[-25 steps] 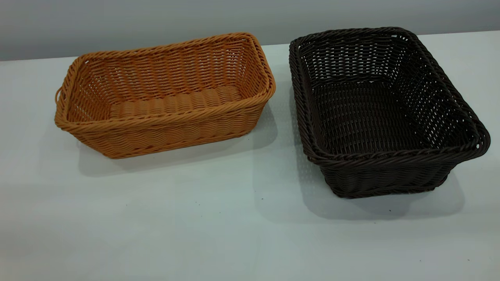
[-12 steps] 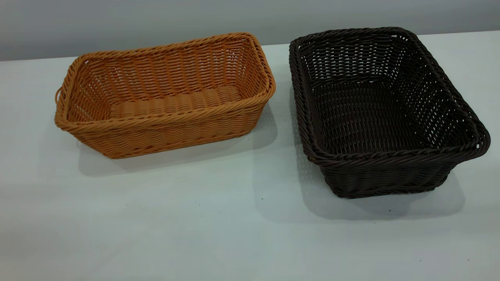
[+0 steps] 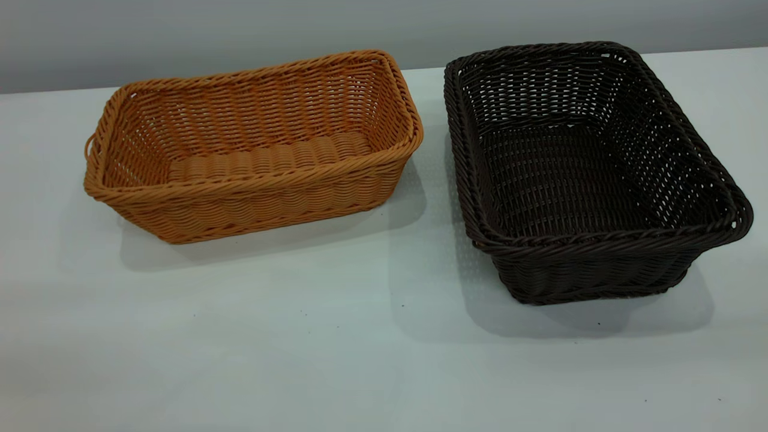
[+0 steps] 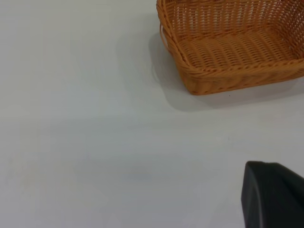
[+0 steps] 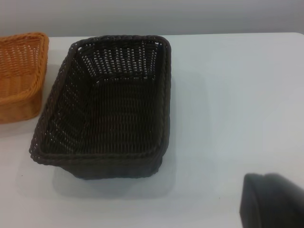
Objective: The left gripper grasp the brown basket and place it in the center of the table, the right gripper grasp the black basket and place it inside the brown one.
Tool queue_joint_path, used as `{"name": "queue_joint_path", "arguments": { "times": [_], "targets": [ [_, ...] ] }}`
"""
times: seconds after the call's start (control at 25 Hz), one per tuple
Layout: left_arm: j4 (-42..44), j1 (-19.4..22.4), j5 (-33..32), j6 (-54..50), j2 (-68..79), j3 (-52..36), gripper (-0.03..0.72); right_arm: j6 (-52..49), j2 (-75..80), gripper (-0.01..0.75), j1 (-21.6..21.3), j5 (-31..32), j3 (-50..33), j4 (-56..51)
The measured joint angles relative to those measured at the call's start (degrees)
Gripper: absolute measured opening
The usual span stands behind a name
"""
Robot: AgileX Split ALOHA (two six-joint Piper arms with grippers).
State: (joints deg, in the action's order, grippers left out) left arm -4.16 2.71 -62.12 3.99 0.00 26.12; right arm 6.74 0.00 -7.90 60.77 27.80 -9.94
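Note:
The brown basket [image 3: 252, 150] stands upright on the left of the white table [image 3: 336, 336], and the left wrist view shows one end of the brown basket [image 4: 232, 47]. To its right the black basket [image 3: 582, 174] stands upright, a narrow strip of table between them. The right wrist view shows the whole black basket [image 5: 109, 109] with a corner of the brown basket [image 5: 19, 71] beside it. Both baskets hold nothing. Only a dark part of the left gripper [image 4: 273, 194] shows, well away from the brown basket. A like part of the right gripper [image 5: 273, 199] hangs apart from the black one. Neither arm shows in the exterior view.
A grey wall [image 3: 240, 30] runs behind the table's far edge. Bare white tabletop spreads in front of both baskets and to the black basket's right.

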Motion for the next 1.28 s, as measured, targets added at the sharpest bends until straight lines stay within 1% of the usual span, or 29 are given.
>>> {"name": "queue_joint_path", "arguments": {
  "times": [0.52,0.8,0.96,1.04,1.12,1.2,1.28],
  "targets": [
    [0.0,0.0,0.0,0.1,0.0,0.0,-0.001,0.0,0.0,0.003,0.0,-0.3,0.0,-0.8],
    [0.0,0.0,1.1,0.2,0.0,0.1,-0.001,0.0,0.0,0.003,0.0,-0.5,0.0,-1.8],
    [0.0,-0.1,3.9,2.8,1.6,2.7,-0.001,0.7,0.0,0.008,0.0,-1.8,1.2,-4.4],
    [0.0,-0.1,5.6,5.5,4.4,4.8,-0.001,2.2,0.9,0.026,0.0,-1.8,2.3,-5.6],
    [-0.4,-0.1,6.4,8.5,8.6,7.5,-0.001,4.0,3.6,0.060,0.0,-1.8,3.1,-5.8],
    [-1.6,-0.1,6.5,12.5,13.4,10.3,0.007,5.5,7.7,0.110,0.0,-2.4,4.0,-6.8],
    [-3.4,-0.1,7.9,17.7,19.0,13.4,0.046,5.7,11.7,0.176,0.0,-4.4,4.9,-7.5]
  ]
}}
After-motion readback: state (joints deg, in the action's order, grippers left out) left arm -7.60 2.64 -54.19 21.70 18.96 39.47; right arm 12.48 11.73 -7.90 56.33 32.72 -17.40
